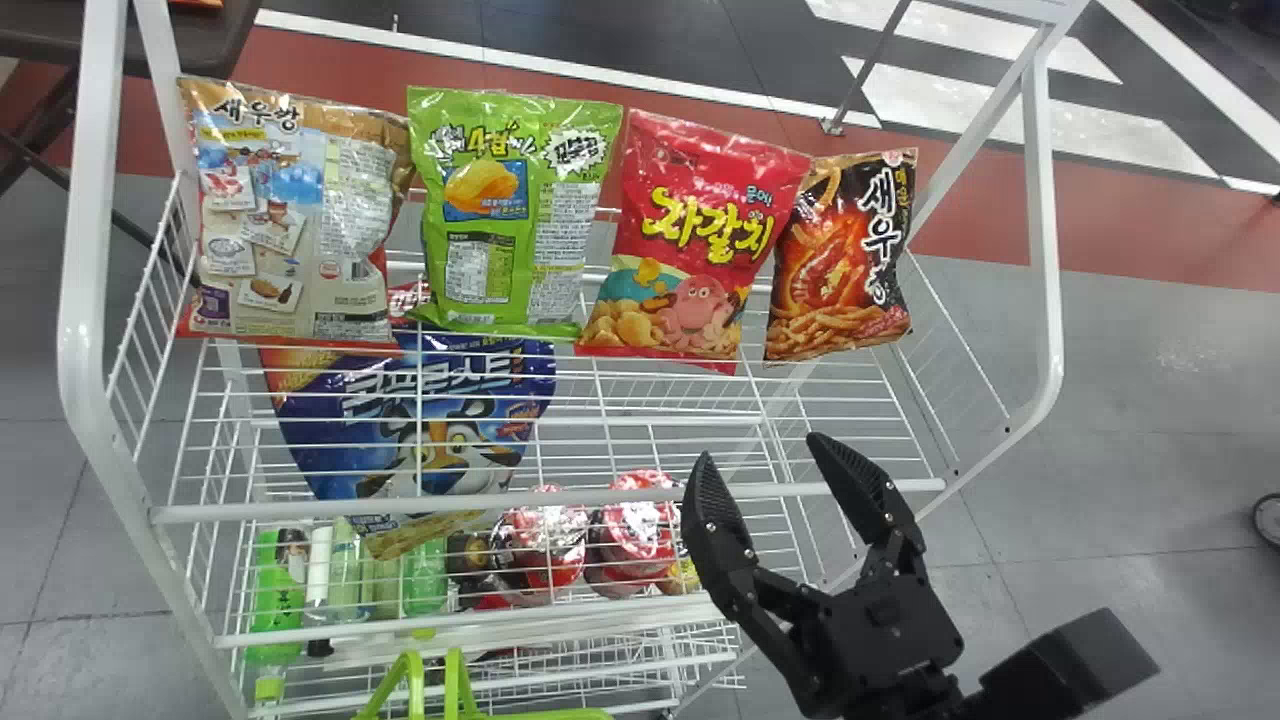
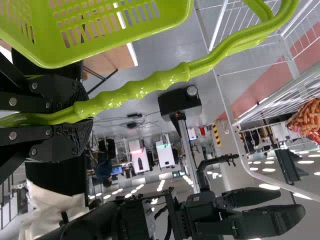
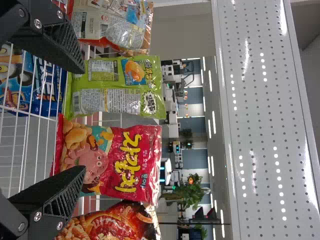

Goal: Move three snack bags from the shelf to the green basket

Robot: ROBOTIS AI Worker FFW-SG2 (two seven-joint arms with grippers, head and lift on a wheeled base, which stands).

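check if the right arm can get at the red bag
Likely yes: the right claw is open and empty, and nothing seems to block the red bag, though the black bag sits close

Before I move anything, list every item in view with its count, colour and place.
Tan bag: one, rack's upper tier, far left
Green bag: one, beside it
Red bag: one, next along
Black bag: one, black and orange, far right
Blue bag: one, lower down
Tubs: at least two, red and white, lower tier
Bottles: several, mostly green, lower left
Rack: one, white
Basket: one, green, by left gripper
Table: one, dark, beyond rack
Panel: one, white, perforated, beyond bags
Left gripper: one, black, shut on basket handle
Right gripper: one, black, open, rack's near right
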